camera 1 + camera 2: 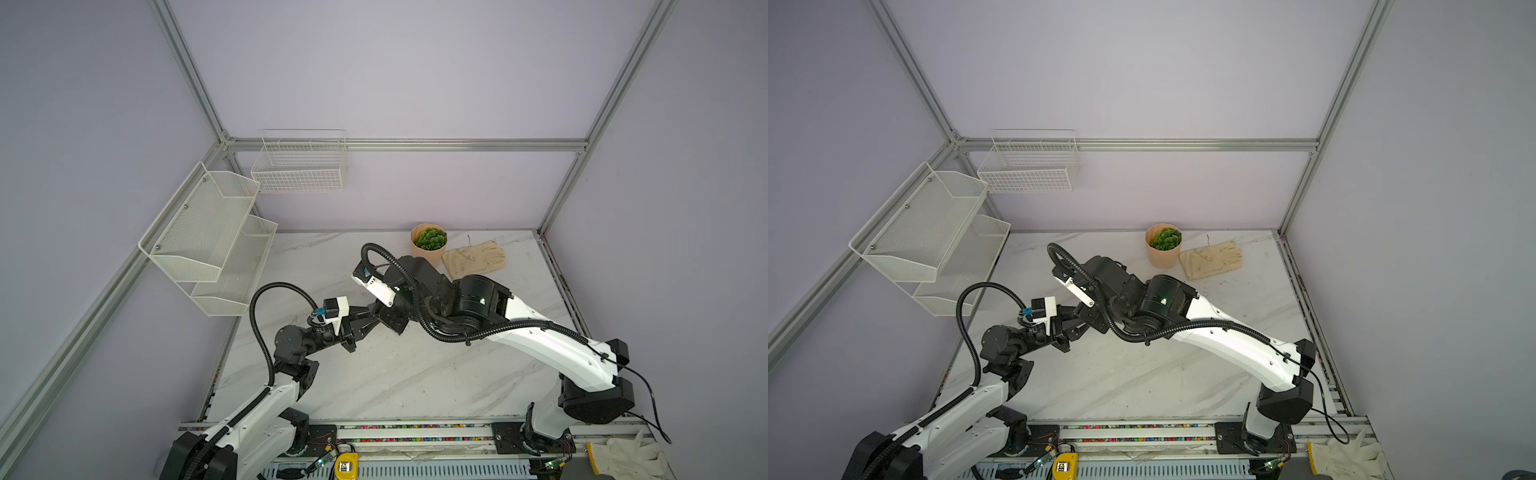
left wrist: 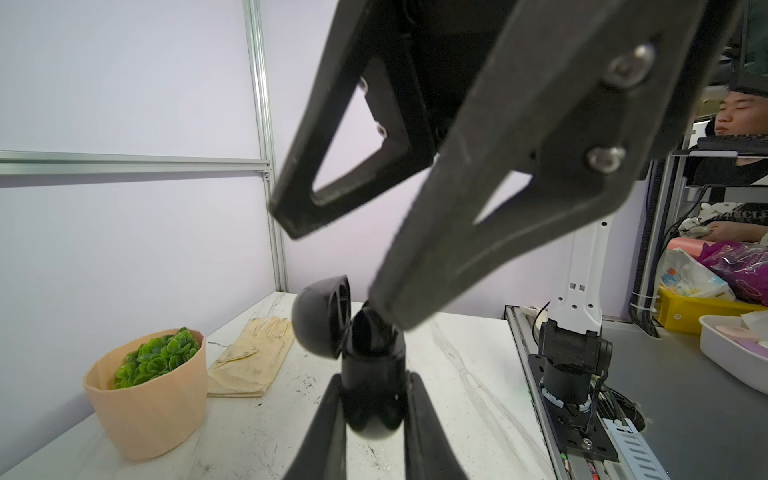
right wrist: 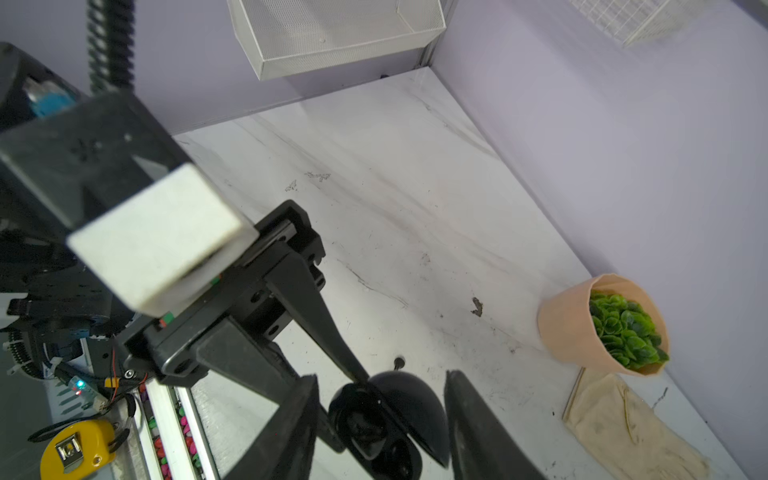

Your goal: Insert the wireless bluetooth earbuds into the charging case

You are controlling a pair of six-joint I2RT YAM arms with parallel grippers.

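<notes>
The black charging case (image 2: 372, 374) is clamped at its body between my left gripper's (image 2: 374, 384) two fingers, with its domed lid (image 2: 318, 322) swung open. My right gripper (image 3: 380, 380) hovers over it, open, its fingers (image 3: 478, 424) standing either side of the case (image 3: 374, 428) without touching it. One right fingertip (image 2: 386, 305) sits just at the case's mouth. The wells are dark and I cannot tell what lies in them. A tiny black stemmed earbud (image 3: 399, 362) shows just beyond the lid. In both top views the grippers (image 1: 384, 318) meet mid-table and hide the case.
A peach pot with a green plant (image 1: 428, 247) and a cream glove (image 1: 473, 257) lie at the back right. White mesh shelves (image 1: 208, 245) and a wire basket (image 1: 299, 166) hang on the left and back walls. A yellow tape measure (image 1: 345, 465) sits by the front rail.
</notes>
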